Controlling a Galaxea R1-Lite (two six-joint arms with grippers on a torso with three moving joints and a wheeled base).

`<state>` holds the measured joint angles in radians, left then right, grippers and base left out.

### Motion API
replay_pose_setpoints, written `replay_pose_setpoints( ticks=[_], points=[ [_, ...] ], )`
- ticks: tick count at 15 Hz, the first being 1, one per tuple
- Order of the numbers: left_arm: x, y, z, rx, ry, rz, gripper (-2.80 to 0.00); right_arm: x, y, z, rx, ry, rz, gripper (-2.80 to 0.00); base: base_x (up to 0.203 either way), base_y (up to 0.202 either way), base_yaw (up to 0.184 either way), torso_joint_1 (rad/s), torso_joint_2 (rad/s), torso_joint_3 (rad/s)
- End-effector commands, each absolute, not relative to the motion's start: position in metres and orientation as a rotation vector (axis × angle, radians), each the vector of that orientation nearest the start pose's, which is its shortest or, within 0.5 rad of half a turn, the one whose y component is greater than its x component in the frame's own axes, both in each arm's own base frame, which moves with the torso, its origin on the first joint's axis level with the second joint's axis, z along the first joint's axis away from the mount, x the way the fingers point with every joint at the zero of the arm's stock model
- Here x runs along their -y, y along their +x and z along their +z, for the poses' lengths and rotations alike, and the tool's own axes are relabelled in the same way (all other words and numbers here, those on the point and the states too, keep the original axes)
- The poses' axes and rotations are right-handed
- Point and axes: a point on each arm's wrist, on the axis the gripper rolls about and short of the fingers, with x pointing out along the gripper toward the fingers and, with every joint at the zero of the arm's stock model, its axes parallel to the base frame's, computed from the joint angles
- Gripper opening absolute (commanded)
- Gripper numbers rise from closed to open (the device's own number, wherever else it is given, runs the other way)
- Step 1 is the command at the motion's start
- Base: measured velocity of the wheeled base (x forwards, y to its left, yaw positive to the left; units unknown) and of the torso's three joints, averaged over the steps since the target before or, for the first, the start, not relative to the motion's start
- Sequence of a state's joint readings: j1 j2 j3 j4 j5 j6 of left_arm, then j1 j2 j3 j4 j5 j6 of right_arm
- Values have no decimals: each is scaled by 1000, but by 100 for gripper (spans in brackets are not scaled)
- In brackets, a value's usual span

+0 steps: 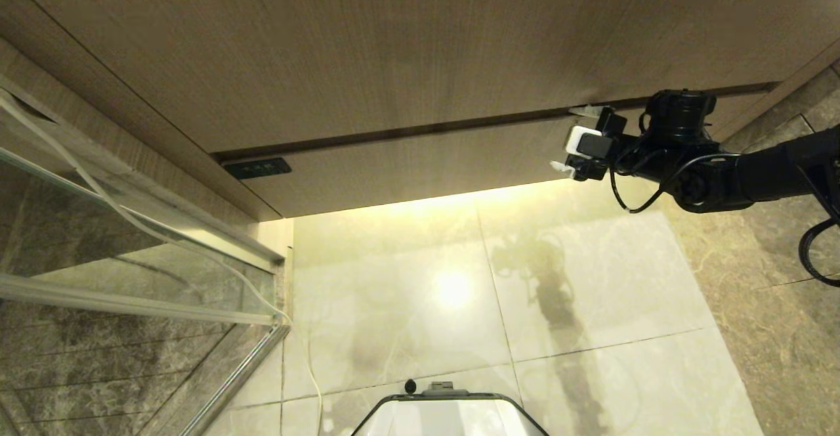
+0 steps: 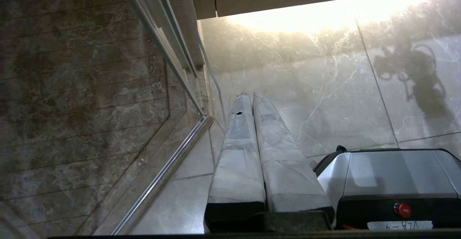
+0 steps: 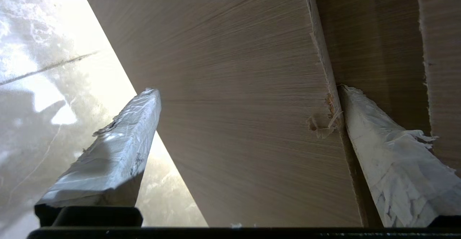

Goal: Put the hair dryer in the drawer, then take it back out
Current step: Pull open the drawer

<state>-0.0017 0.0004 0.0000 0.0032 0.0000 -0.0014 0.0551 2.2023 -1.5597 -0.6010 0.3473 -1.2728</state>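
While the left gripper hangs over the pale tiled floor with its jaws pressed together on nothing, the right gripper is at the drawer with its jaws wide apart. Between these jaws stands the drawer's wood-grain front; one finger lies at the dark gap along its upper edge, the other finger past its lower edge. No hair dryer shows in any view.

Glossy pale marble floor with a bright glare, glass shower door left, small black panel on the cabinet front
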Motion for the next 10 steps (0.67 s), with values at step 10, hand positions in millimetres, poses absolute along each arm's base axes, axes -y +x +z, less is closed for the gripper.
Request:
replay_pose_setpoints(
  ticks=[10],
  points=[
    [0,-23,75,-5,-2,-2,-280,-26,439,187,-101,-1138,437,0,0,0,0,0,0,0]
  ],
)
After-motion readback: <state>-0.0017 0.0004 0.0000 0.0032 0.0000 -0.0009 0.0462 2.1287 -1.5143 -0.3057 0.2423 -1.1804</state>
